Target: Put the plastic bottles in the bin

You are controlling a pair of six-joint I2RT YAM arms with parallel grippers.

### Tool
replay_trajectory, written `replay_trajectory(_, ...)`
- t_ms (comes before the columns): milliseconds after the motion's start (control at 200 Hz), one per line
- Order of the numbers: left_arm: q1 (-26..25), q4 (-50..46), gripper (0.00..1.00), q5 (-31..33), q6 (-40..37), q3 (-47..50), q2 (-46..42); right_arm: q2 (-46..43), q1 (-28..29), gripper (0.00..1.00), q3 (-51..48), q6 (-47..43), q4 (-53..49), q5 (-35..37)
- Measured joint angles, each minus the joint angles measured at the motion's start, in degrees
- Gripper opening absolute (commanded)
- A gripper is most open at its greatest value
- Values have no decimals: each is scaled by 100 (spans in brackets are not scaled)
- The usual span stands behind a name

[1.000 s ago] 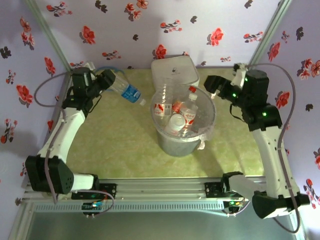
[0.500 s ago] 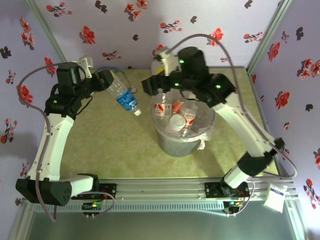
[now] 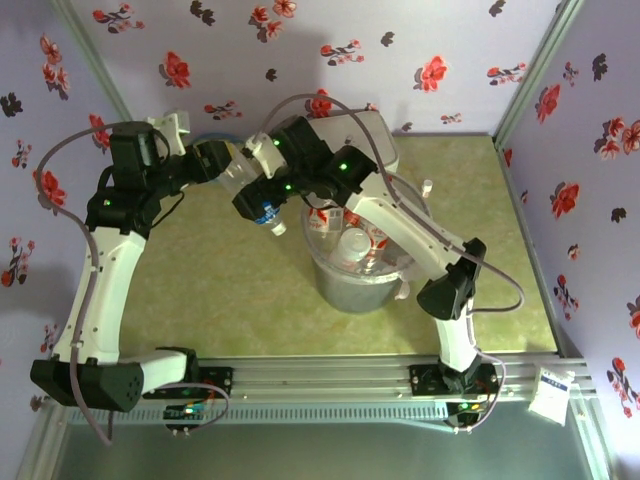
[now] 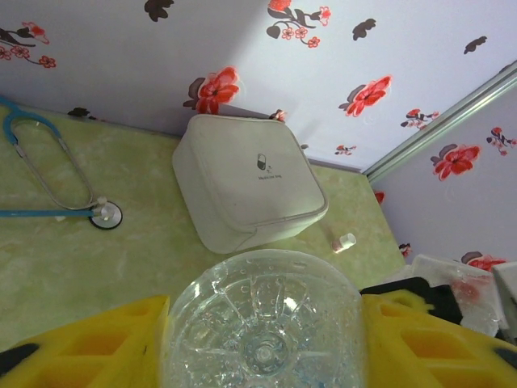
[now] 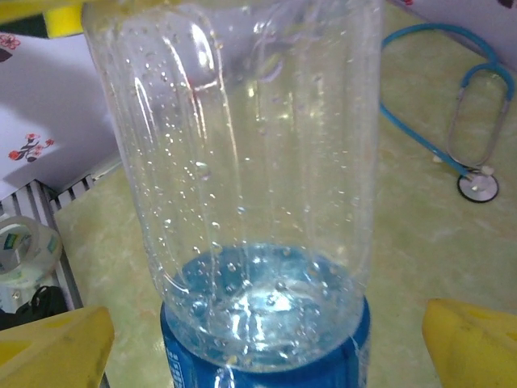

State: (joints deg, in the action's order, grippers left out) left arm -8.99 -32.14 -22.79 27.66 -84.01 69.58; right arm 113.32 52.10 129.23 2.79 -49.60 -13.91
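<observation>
A clear plastic bottle [image 3: 240, 178] with a blue label hangs tilted over the table's back left, cap pointing down towards the bin. My left gripper [image 3: 213, 160] is shut on its bottom end; the ribbed bottle base [image 4: 262, 319] sits between the yellow pads [image 4: 89, 343]. My right gripper [image 3: 257, 200] has reached across and stands open around the labelled part of the bottle [image 5: 258, 202], with gaps to both yellow fingers [image 5: 56, 347]. The grey bin [image 3: 352, 290] with its clear bag stands mid-table and holds several bottles [image 3: 358, 238] with red-and-white labels.
A white rounded-square box [image 3: 350, 135] sits behind the bin, also the box [image 4: 242, 182]. A blue stethoscope [image 4: 48, 162] lies at the back left. A tiny white cap-like piece [image 4: 346, 240] lies right of the box. A tape roll [image 5: 24, 246] sits off the table edge.
My right arm has swung from the right side across the bin to the bottle in my left gripper. The left gripper has kept the bottle raised, shifting only slightly.
</observation>
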Motion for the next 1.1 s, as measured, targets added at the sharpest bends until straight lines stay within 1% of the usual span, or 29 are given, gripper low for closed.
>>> replay_trajectory(305,0,103,50,-33,4,2,-61,146,-2,77,81,168,81,-275)
replay_trajectory(375,0,127,52,-35,2,4,-83,149,-2,72,81,186,136,-297)
replay_trajectory(435,2,129,54,-33,2,13,-114,153,-2,70,81,229,173,-306)
replay_trajectory(515,2,155,60,-13,4,55,-168,157,-2,66,83,238,199,-317)
replay_trajectory(635,2,190,64,96,28,105,-258,157,-2,59,83,308,280,-376)
replay_trajectory(680,2,236,67,140,26,140,-313,157,-2,58,83,341,323,-417)
replay_trajectory(730,2,299,74,195,50,186,-376,157,-2,58,83,369,380,-459)
replay_trajectory(890,11,348,99,474,94,280,-538,155,-61,57,83,533,647,-450)
replay_trajectory(1005,17,404,100,737,136,439,-704,153,-144,54,83,656,826,-382)
replay_trajectory(1100,17,431,100,970,160,627,-916,66,-219,53,79,798,866,-179)
